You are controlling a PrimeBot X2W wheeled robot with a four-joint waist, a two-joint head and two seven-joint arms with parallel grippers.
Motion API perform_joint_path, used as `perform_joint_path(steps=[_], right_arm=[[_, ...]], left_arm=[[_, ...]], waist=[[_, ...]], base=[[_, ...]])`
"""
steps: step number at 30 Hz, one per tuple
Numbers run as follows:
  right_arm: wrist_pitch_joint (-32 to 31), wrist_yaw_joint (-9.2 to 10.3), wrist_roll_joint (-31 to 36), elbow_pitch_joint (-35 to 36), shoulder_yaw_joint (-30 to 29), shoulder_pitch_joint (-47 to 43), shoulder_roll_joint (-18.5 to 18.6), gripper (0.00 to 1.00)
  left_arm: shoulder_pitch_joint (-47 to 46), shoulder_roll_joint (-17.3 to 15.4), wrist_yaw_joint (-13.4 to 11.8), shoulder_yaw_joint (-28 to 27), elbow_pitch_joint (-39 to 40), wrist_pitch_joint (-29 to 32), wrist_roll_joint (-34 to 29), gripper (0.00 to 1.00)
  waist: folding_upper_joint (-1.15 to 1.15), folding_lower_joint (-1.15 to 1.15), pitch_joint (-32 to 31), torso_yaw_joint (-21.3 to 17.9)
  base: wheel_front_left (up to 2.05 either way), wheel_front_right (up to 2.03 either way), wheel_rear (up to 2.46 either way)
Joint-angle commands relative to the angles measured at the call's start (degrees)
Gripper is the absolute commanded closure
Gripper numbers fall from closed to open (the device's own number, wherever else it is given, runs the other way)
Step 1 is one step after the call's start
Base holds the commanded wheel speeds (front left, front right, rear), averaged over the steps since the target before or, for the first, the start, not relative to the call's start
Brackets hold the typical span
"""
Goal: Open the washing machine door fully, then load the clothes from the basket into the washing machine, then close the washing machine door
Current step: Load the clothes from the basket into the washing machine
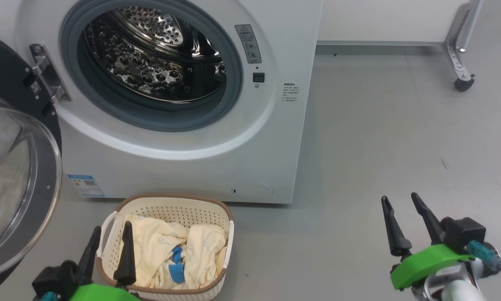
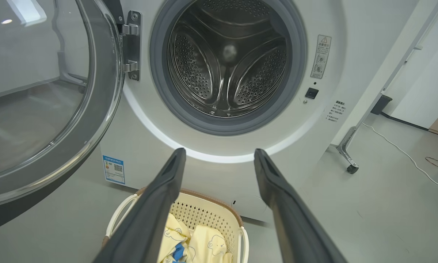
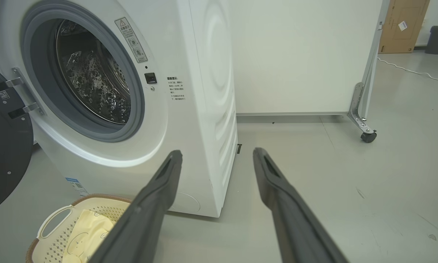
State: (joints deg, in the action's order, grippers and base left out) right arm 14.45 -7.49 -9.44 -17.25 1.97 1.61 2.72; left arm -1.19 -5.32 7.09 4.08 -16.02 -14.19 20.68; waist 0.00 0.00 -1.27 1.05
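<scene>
Fingers point(image 1: 127, 255) of the left gripper point(image 1: 113, 228) stand apart and empty at the near-left rim of the basket point(image 1: 183, 214), placed, I judge, to dip for the clothes point(image 1: 154, 246) lying just right of them; the right gripper point(image 1: 400, 200), equally spread, idles well off over the floor point(image 1: 359, 146). From the left wrist, the drum point(image 2: 228, 62) of the washing machine point(image 2: 149, 146) gapes beyond both fingers, with the washing machine door point(image 2: 40, 109) swung wide to their left, clearing the loading path. From the right wrist, the basket sits below the left finger, with the machine's corner ahead.

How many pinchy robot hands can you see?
2. The left gripper is at the lower left, by the basket holding the clothes. The right gripper is at the lower right, above the grey floor. Both are open and empty.
</scene>
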Motion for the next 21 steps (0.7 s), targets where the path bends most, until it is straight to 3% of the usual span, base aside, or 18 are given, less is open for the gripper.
perform_joint_path(steps=[1, 21], right_arm=[[0.55, 0.0, 0.46, 1.58, 1.07, 2.7, 0.16, 0.0], [0.55, 0.0, 1.0, 1.41, -0.08, 2.91, 0.16, 0.0]], left_arm=[[-2.46, -0.47, 0.32, -1.72, 1.51, -0.81, -0.48, 0.0], [-2.87, -0.42, 0.39, -1.05, 1.34, -0.81, -1.07, 0.0]], waist=[[0.0, 0.0, -0.08, -0.04], [0.0, 0.0, 0.46, -0.18]], base=[[0.0, 0.0, 0.0], [0.0, 0.0, 0.0]])
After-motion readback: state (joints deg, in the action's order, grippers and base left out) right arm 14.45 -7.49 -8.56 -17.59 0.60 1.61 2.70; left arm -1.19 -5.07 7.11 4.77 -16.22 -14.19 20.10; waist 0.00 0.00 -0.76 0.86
